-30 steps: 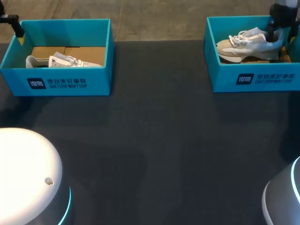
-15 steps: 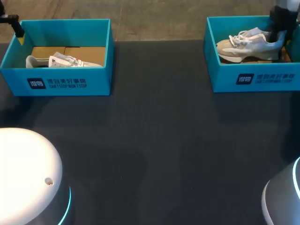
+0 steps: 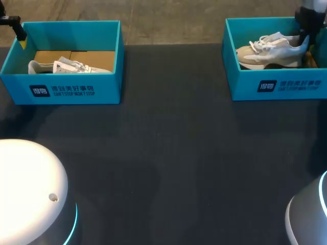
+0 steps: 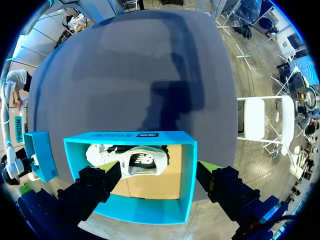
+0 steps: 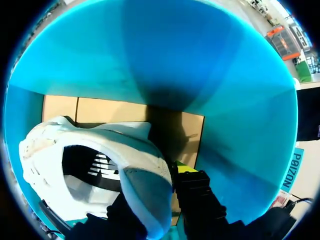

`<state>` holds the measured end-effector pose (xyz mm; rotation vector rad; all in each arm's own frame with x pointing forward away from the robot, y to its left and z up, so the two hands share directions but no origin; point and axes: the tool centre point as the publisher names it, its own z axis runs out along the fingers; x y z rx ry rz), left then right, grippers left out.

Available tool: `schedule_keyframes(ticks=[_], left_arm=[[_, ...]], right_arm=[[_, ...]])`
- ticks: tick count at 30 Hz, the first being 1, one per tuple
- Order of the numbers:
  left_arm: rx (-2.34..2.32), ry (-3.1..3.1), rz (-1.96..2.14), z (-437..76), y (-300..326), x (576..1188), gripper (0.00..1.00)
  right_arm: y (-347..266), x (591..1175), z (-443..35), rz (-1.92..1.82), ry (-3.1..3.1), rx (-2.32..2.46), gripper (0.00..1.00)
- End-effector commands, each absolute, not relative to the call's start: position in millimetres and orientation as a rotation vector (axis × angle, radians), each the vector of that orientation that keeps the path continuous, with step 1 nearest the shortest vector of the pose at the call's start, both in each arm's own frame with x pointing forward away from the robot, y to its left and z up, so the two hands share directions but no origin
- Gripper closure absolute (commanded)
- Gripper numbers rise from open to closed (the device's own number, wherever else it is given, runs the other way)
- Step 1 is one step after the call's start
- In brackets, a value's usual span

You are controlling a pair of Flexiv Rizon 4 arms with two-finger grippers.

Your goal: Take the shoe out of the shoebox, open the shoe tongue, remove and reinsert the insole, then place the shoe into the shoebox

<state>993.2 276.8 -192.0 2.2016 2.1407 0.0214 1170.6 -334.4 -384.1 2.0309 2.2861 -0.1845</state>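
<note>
Head view: the right gripper [image 3: 305,31] sits at the heel of the sneaker [image 3: 271,51] in the far-right shoebox [image 3: 276,87]. Left wrist view: the left gripper [image 4: 159,181] hangs spread wide and empty over the far-left shoebox [image 4: 145,212], which holds a second sneaker [image 4: 135,160]. Right wrist view: both fingers [image 5: 197,192] pinch the sneaker's heel collar.

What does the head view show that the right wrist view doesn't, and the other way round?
Only the head view: the left shoebox holding the left shoe, and the dark table between the boxes. Only the right wrist view: the right arm's jaws pinching the right shoe at its heel from both sides, and that shoe's dark inside. Both: the right shoe and the blue walls of the right shoebox.
</note>
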Motion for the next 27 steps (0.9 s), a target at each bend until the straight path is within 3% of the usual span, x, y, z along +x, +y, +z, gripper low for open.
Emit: schedule_keyframes(ticks=[1, 9, 27], left_arm=[[2.202, 2.141, 0.026, -192, 277, 992, 0.00], [2.202, 2.141, 0.026, -192, 277, 992, 0.00], [2.202, 2.141, 0.026, -192, 277, 992, 0.00]], right_arm=[[-335, 1176, -381, -0.415, 2.344, 2.119, 1.00], [-340, 1172, -351, -0.431, 2.276, 2.159, 1.00], [-337, 1140, -231, -0.386, 2.166, 2.183, 1.00]])
